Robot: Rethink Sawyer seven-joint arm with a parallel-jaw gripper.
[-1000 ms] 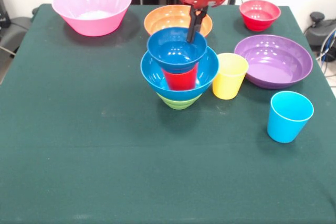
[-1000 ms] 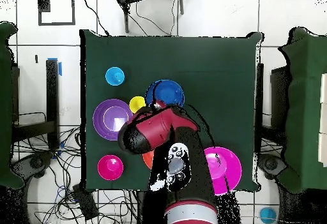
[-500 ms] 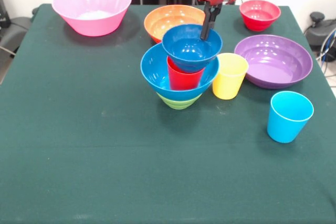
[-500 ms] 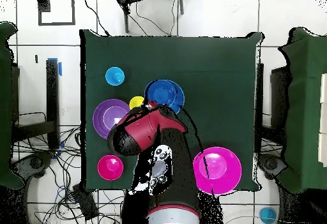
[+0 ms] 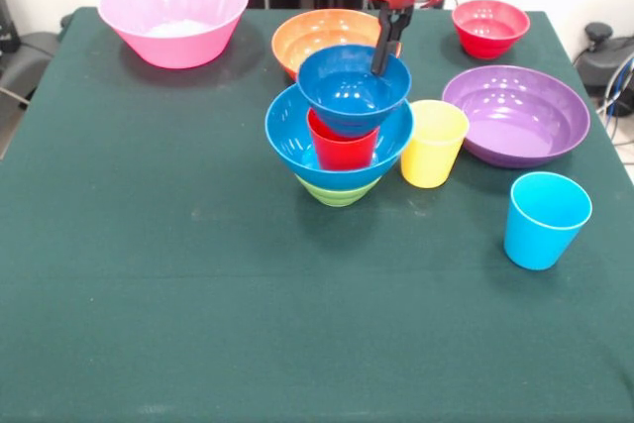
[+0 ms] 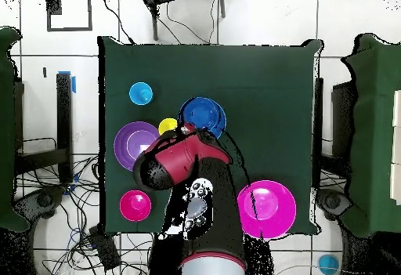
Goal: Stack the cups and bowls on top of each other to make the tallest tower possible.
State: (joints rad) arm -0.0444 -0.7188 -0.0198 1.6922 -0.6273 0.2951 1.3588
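Since half a second ago the small blue bowl (image 5: 354, 89) is sitting back leftward, nearer centre over the red cup (image 5: 341, 144). The claw (image 5: 382, 54) is pinching the bowl's far rim, fingers narrow. The tower (image 5: 340, 136) is standing mid-tabletop (image 5: 149, 274), its long axis upright, bowls opening upward. Three cups and seven bowls are showing; the yellow cup (image 5: 433, 143) is standing just beside the tower.

The tower (image 5: 340, 136) stands mid-bench: green bowl (image 5: 338, 190) at the bottom, large blue bowl (image 5: 297, 141), red cup (image 5: 340, 151), and small blue bowl (image 5: 347, 96) tilted on top. Yellow cup (image 5: 433, 143) stands just beside it; sky-blue cup (image 5: 545, 219) stands apart, upright.
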